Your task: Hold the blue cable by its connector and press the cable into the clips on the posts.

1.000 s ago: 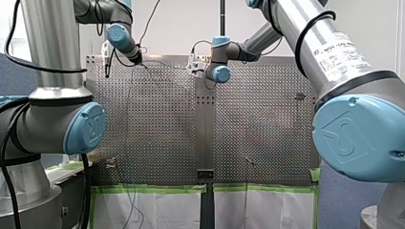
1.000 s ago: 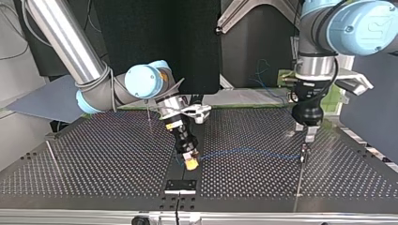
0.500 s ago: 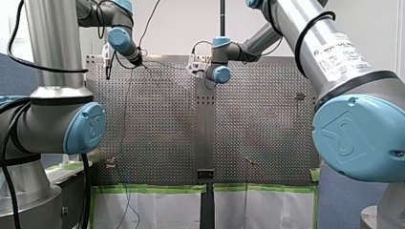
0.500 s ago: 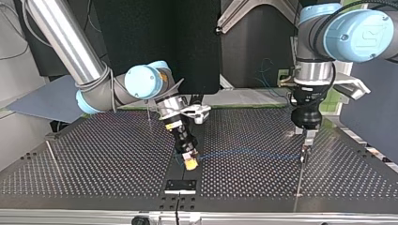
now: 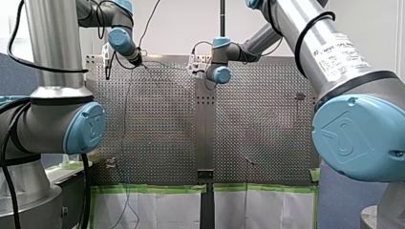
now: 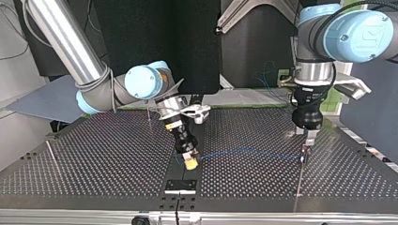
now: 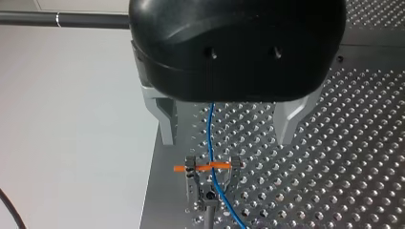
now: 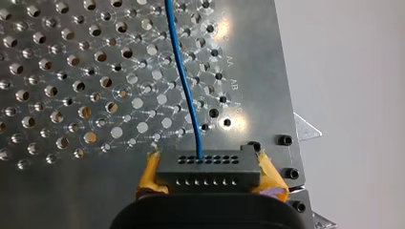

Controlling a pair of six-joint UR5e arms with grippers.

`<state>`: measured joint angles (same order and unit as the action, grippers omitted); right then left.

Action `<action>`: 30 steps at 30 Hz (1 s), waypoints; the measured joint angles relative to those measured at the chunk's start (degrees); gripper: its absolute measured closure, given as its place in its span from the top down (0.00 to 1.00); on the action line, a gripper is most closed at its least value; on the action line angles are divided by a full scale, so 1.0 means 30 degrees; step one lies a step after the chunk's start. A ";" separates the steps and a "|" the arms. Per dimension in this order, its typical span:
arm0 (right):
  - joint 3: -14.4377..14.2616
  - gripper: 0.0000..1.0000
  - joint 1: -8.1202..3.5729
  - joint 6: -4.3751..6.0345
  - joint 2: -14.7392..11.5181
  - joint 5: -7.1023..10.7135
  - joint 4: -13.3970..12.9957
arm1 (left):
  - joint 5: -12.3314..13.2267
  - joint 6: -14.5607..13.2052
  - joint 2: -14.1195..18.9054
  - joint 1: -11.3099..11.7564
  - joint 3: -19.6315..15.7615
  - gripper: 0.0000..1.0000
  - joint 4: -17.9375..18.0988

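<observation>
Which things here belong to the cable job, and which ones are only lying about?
Belong to the job:
blue cable
black connector, held in my right tool
clip on its post, below my open left tool

Only lying about:
black plate, low in the top view
green tape, in the front view

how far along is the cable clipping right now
Done: my right tool clamps the connector. In hand: the blue cable sits in the clip ahead of my open left tool; whether it is fully seated I cannot tell. Left: pressing it home, then any further clips.
</observation>
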<state>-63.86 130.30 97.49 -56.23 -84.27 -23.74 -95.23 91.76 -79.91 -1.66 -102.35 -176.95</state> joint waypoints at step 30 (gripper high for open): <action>0.0011 0.00 -0.0001 0.0001 0.0135 0.0020 -0.0001 | 0.1317 -0.0172 -0.1503 -0.1121 0.0986 1.00 0.0248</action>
<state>-63.82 130.30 97.49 -55.82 -84.21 -23.74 -91.28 91.25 -84.42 -5.03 -99.39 -176.21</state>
